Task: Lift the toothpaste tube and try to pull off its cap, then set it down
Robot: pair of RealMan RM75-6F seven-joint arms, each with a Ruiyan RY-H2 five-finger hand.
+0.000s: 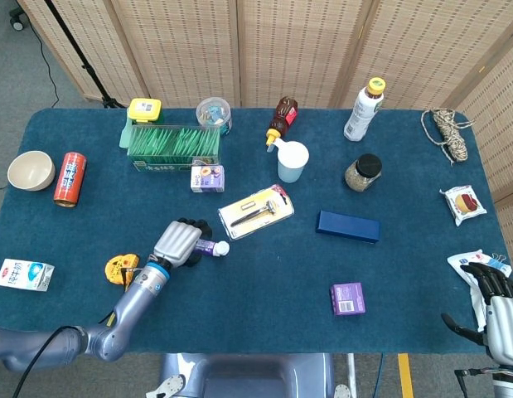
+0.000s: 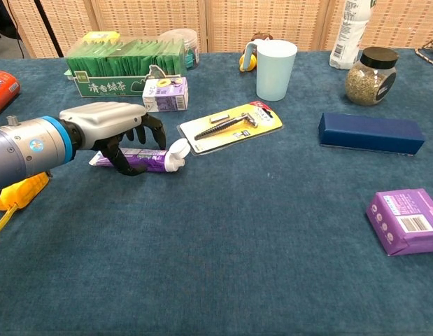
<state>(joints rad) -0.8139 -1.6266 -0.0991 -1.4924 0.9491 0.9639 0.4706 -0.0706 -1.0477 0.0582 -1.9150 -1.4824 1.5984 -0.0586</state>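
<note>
The worktop is blue and crowded, and the task is at its very start. The left arm reaches low across it from the near left edge. Its left hand sits palm-down over the tube, which lies flat on the worktop just short of the razor pack, cap end toward the pack. The dark fingers curl down on both sides of the tube's rear half and appear to touch it, but the tube is not raised, and I cannot tell whether the hold is firm or only closing. I judge this as the grasp step under way, not finished.

The right hand waits well apart at the near right corner, seen only in the head view, its fingers loosely apart and holding nothing.

The white cap is on the tube and untouched, clear of the left fingers.

Everything after the grasp remains: lifting the tube, bringing the right hand across to the cap, tugging at it, and laying the tube back down. The right hand has a long way to come, so the lift should carry the tube toward the middle.
</note>
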